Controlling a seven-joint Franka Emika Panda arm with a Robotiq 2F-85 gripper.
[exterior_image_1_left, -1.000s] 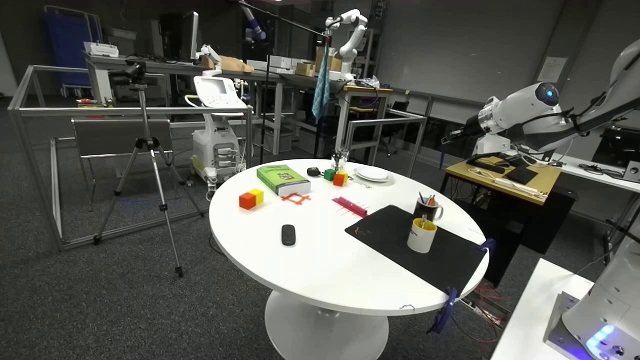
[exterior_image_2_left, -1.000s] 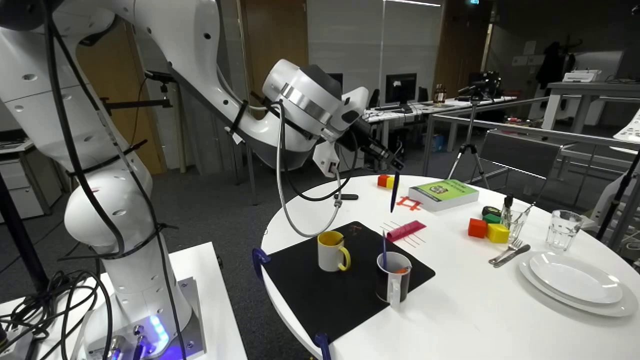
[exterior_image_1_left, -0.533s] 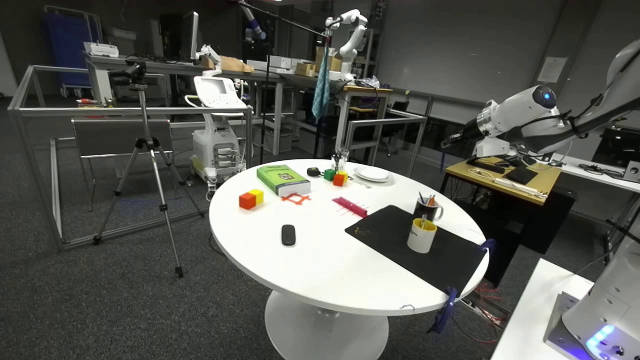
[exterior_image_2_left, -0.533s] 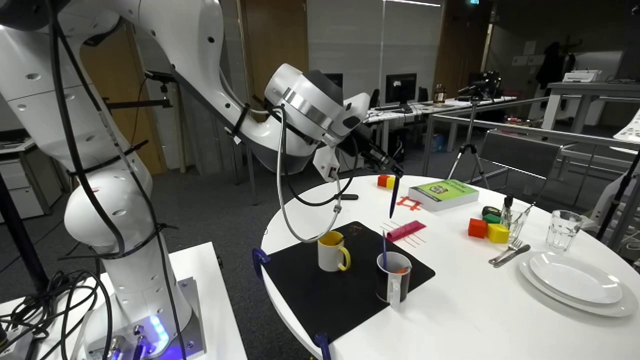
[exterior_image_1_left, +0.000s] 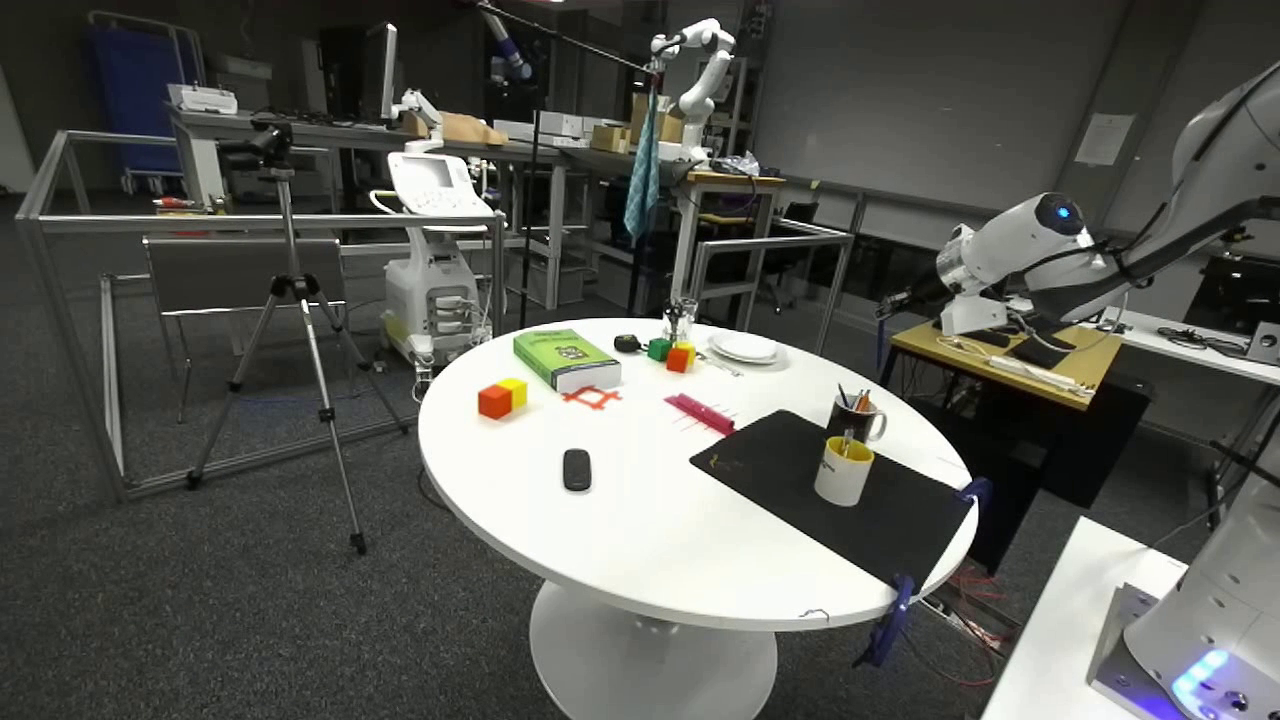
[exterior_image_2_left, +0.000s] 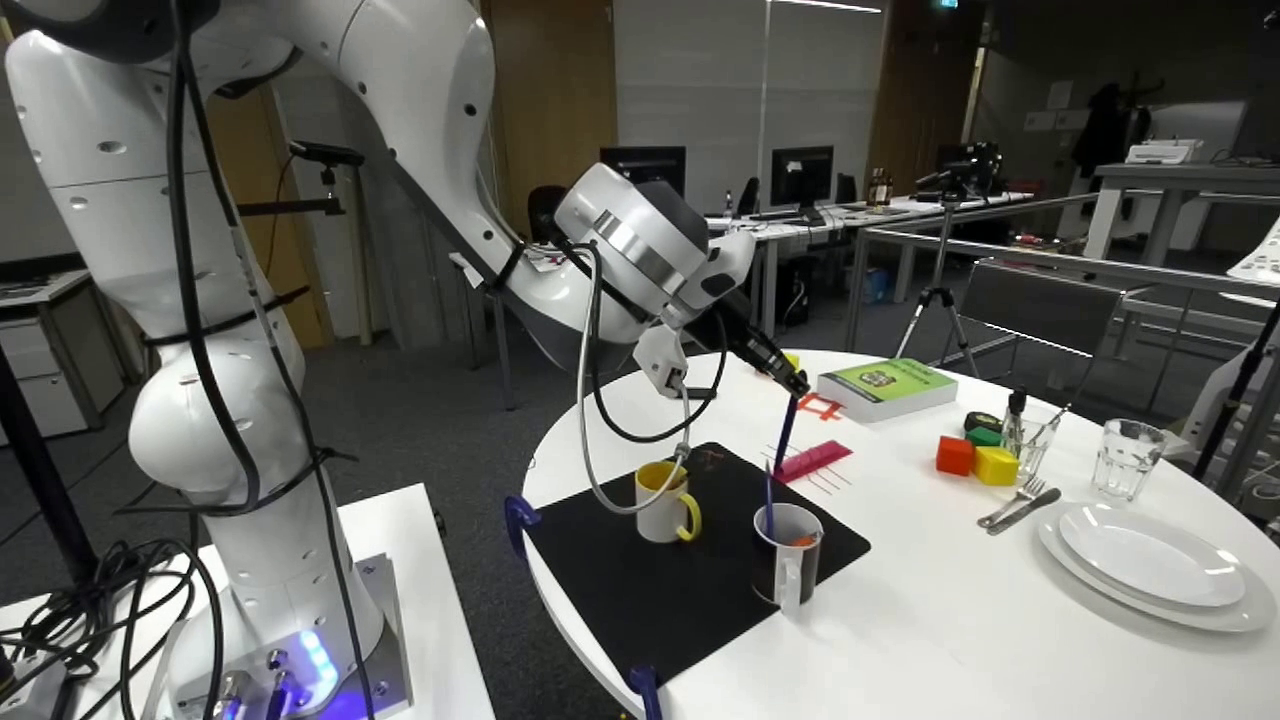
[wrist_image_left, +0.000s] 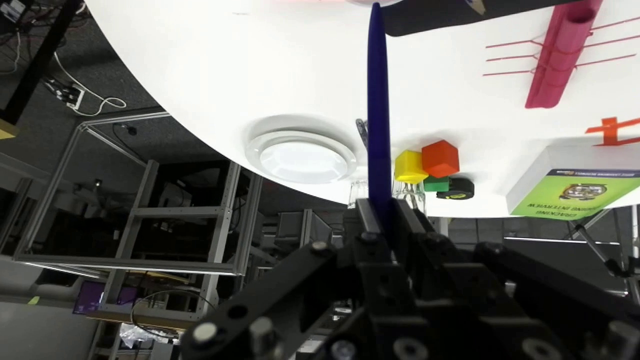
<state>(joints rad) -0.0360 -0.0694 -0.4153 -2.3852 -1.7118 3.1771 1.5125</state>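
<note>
- The gripper (wrist_image_left: 384, 210) is drawn in to a narrow gap, its two fingers (wrist_image_left: 367, 218) pressed against a dark blue pen (wrist_image_left: 378, 105) from either side.
- The grip sits near one end of the pen; most of its length juts past the fingertips.
- In an exterior view the pen points downward, slightly tilted, above the white table (exterior_image_2_left: 950, 610), its lower end lining up with the pink piece (exterior_image_2_left: 815, 460); in the wrist view the two show apart.
- The white mug (exterior_image_2_left: 658, 520) and the dark mug (exterior_image_2_left: 767, 570) stand on the black mat (exterior_image_2_left: 640, 600) nearby.
</note>
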